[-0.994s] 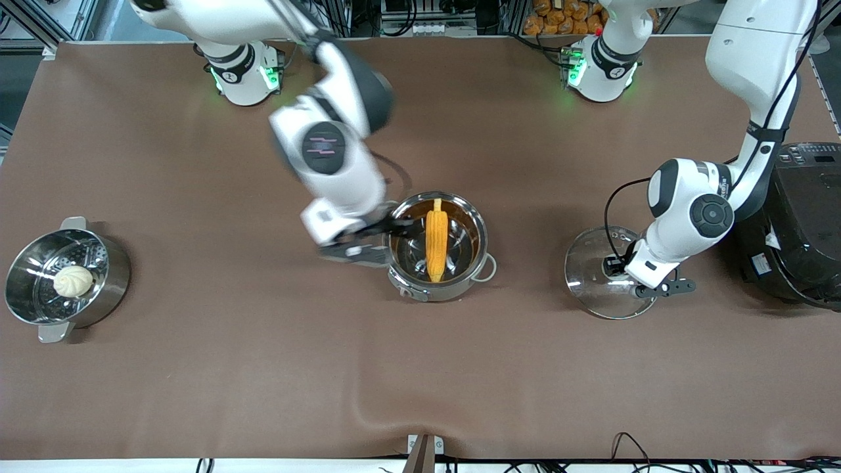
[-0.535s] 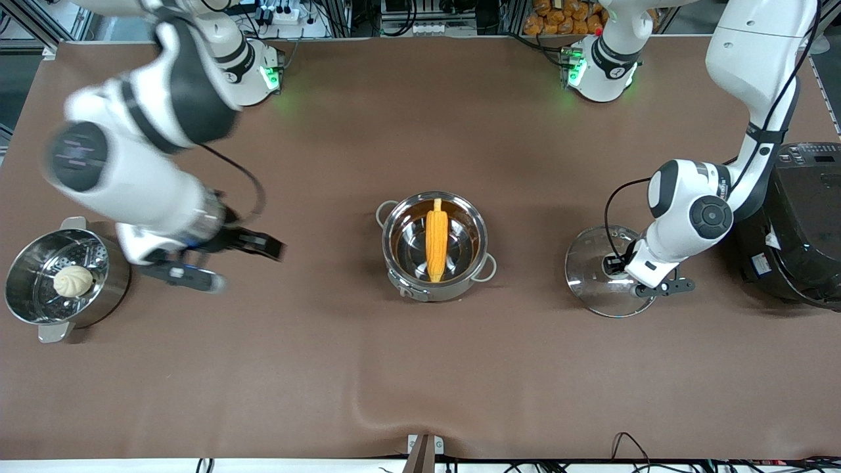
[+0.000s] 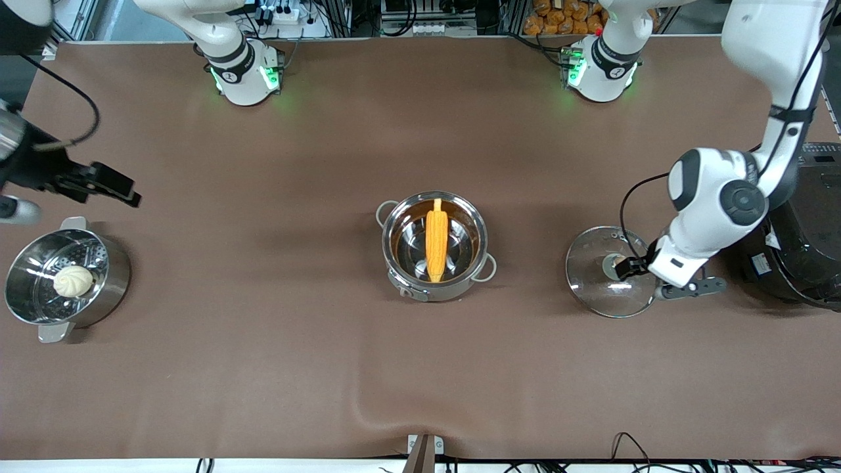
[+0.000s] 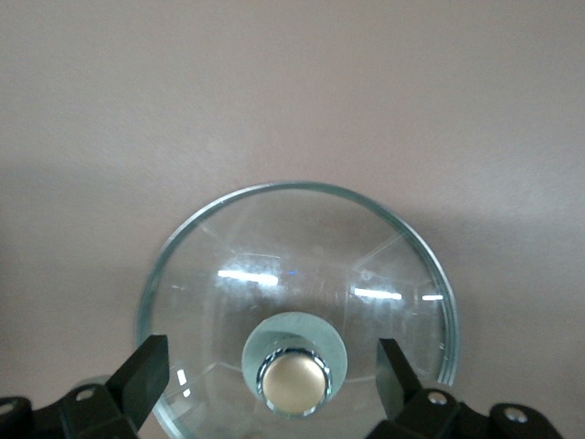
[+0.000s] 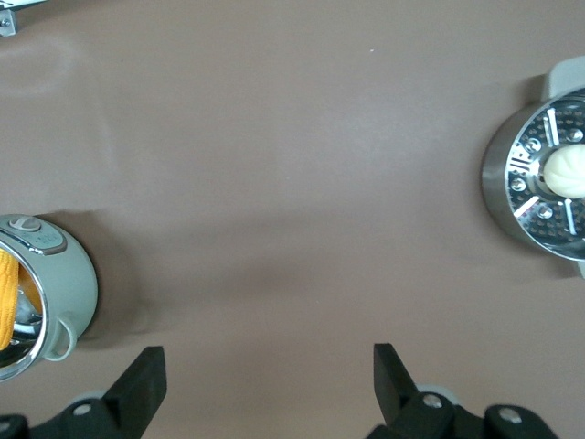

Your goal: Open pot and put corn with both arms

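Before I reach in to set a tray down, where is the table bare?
Widest bare stretch: between the steamer pot and the pot holding the corn. Also the whole strip nearest the front camera. Crowded: the lid, open left gripper and rice cooker.

2 white arms with black joint sections and round dark caps rise from white bases lit green, thin black cables looping along them to the black 2-finger left gripper and right gripper, silver screws showing on both.
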